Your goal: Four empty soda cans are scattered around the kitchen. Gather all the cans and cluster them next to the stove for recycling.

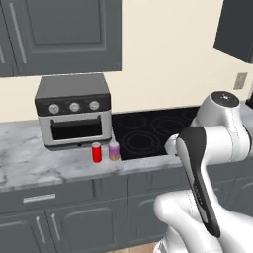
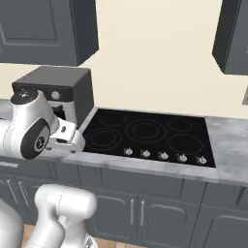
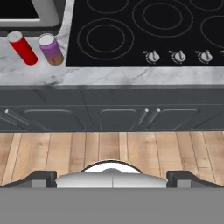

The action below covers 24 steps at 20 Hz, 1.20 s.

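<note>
Red can (image 1: pixel 97 152) and purplish-pink can (image 1: pixel 114 150) stand upright, just beside each other on the counter (image 1: pixel 29 163), left of the stove (image 1: pixel 148 131). From the hand camera they lie ahead and far left; gripper state, cannot tell.

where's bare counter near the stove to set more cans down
Free: the marble strip in front of the red soda can and purplish-pink soda can, out to the counter edge; the wide grey marble counter left of them; and the counter right of the black glass stove. Crowded: the strip in front of the grey toaster oven's right end, where both cans stand.
</note>
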### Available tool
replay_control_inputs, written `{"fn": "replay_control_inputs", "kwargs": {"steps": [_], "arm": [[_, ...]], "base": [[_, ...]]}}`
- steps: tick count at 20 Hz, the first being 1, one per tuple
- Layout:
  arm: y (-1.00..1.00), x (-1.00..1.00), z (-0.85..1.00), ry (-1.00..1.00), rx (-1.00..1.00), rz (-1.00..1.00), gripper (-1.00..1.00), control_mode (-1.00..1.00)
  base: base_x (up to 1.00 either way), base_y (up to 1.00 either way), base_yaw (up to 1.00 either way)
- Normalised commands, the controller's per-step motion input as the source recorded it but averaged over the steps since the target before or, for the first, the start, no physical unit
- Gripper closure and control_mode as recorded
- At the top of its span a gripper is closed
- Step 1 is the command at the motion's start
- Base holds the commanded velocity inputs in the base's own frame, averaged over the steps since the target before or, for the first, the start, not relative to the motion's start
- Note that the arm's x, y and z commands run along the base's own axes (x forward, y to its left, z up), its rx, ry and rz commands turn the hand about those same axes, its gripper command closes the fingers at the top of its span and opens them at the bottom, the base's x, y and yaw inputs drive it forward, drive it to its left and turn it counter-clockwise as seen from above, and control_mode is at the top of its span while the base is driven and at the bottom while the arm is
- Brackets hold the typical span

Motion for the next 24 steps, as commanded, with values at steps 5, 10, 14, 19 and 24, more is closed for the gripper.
{"fn": "replay_control_inputs", "kwargs": {"steps": [5,10,14,19,24], "arm": [[0.00,0.00,0.00,0.00,0.00,0.00,-1.00,1.00],[0.00,0.00,0.00,0.00,0.00,0.00,-1.00,1.00],[0.00,0.00,0.00,0.00,0.00,0.00,-1.00,1.00],[0.00,0.00,0.00,0.00,0.00,0.00,-1.00,1.00],[0.00,0.00,0.00,0.00,0.00,0.00,-1.00,1.00]], "base": [[0.01,-0.48,-0.19],[-0.01,-0.36,-0.36],[0.00,-0.23,-0.41],[0.00,-0.17,-0.43],[0.00,-0.12,-0.45]]}}
